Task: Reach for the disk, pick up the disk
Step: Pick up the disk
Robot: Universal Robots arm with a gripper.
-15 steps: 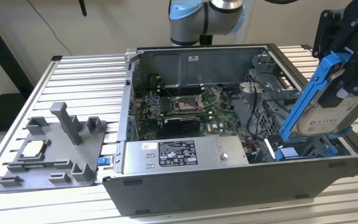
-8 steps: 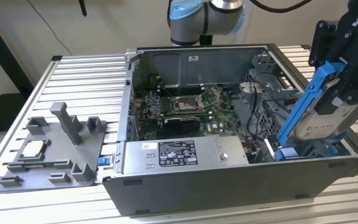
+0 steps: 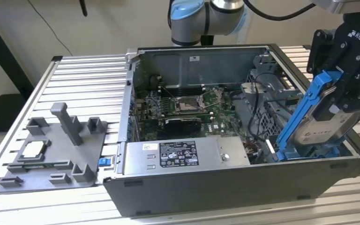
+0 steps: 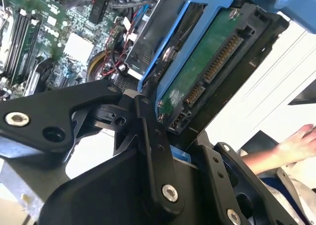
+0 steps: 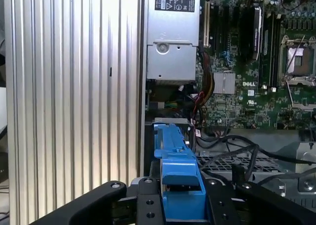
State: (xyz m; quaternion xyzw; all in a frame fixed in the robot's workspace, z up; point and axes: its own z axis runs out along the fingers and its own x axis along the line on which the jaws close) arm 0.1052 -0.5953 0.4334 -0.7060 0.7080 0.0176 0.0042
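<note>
- In the exterior view the gripper (image 3: pixel 348 101) is clamped on the disk (image 3: pixel 320 123), tilted up at the right end of the open computer case (image 3: pixel 230 187); I'd judge the reach done and the lift partly made, its lower blue edge near the case's bay.
- In the second wrist view the disk (image 4: pixel 207 71) shows green board, connectors and blue frame between the black fingers (image 4: pixel 153 151).
- In the first wrist view the disk's blue frame (image 5: pixel 175 175) shows below the power supply (image 5: pixel 173 42).

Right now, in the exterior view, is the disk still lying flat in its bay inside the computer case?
No. The disk stands tilted, nearly upright, with the hand shut on it above the case's corner on the exterior view's right.
</note>
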